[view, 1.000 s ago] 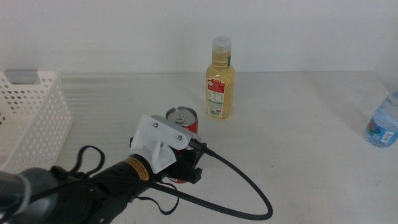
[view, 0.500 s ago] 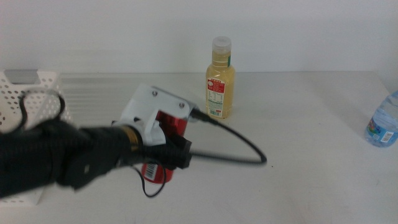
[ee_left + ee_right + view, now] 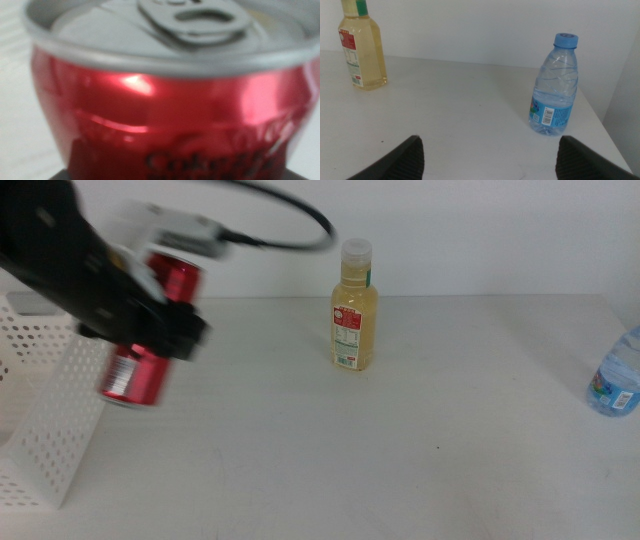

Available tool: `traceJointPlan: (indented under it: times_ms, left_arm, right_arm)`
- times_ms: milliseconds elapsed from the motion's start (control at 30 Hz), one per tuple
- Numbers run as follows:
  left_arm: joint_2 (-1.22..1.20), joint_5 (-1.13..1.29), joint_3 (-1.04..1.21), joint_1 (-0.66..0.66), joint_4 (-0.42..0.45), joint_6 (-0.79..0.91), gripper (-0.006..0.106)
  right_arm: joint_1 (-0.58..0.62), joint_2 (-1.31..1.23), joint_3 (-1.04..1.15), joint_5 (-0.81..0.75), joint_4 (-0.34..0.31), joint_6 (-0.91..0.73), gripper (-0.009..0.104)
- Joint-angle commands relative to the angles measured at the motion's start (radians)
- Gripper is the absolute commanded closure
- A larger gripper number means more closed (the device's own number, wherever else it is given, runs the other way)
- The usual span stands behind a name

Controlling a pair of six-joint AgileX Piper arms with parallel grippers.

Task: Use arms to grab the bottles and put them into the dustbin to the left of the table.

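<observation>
The basket [image 3: 55, 410] sits at the left edge of the table [image 3: 400, 430]. Above the basket's right wall, off the tabletop, the left gripper [image 3: 150, 320] holds the can [image 3: 150, 330] tilted, its top toward the back. The juice bottle [image 3: 354, 305] stands upright near the middle of the table, toward the back, well right of the can. The water bottle [image 3: 617, 375] stands at the right edge, well apart from the juice bottle and slightly nearer the front.
</observation>
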Motion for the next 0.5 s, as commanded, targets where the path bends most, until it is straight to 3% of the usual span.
traceJointPlan:
  times_ms: [0,467]
  left_arm:
    - [-0.043,0.076,-0.099,0.072,0.001,0.025,0.099]
    - [0.066,0.33,-0.33,0.482,-0.005,0.185,0.1]
  right_arm:
    - [-0.008,-0.028,-0.008,-0.072,-0.005,-0.009,0.019]
    - [-0.008,-0.028,-0.008,-0.072,-0.005,-0.009,0.019]
